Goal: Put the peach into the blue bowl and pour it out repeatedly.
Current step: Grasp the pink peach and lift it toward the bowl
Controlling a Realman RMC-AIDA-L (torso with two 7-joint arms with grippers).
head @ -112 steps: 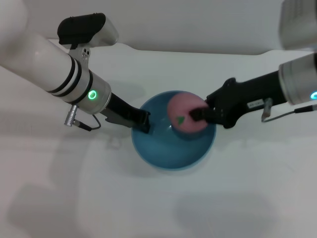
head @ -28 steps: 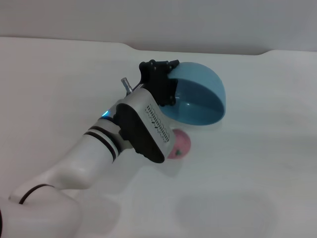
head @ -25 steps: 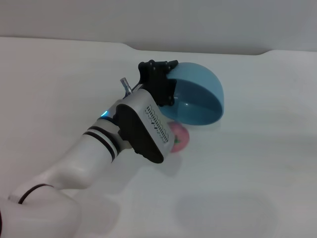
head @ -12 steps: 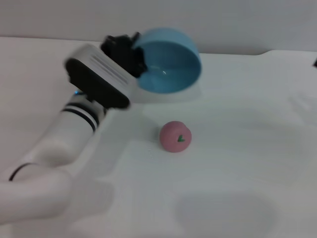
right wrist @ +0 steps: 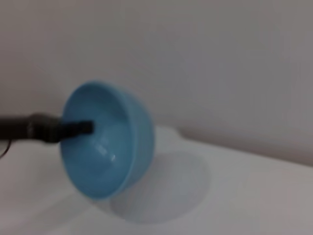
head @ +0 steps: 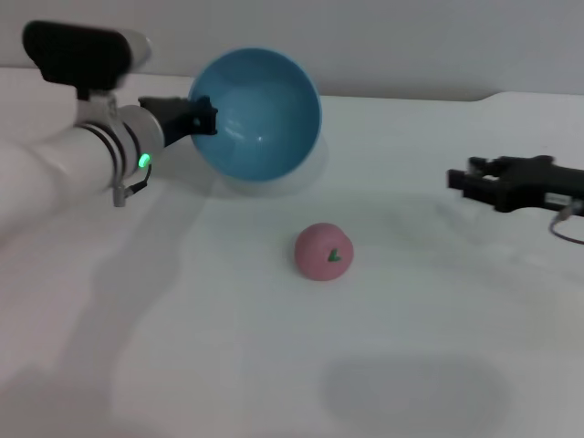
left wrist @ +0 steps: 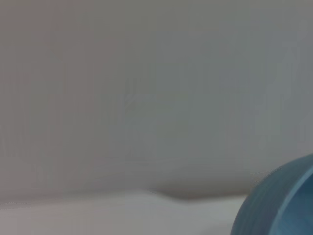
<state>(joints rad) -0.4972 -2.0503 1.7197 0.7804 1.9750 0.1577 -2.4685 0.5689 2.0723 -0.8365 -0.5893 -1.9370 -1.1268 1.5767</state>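
While resting alone on the white table (head: 411,365), nearest the camera, the peach (head: 323,252), leaf mark up, well apart from both arms. Farther right, the right gripper (head: 474,182), hovering low over the table, fingers parted and holding nothing. Farthest back on the left, the left gripper (head: 203,117), clamped on the rim of the blue bowl (head: 255,114), lifted clear of the table and tipped on its side, hollow facing the camera.

Pink peach (head: 323,253) on table; blue bowl (head: 260,114) tipped sideways.
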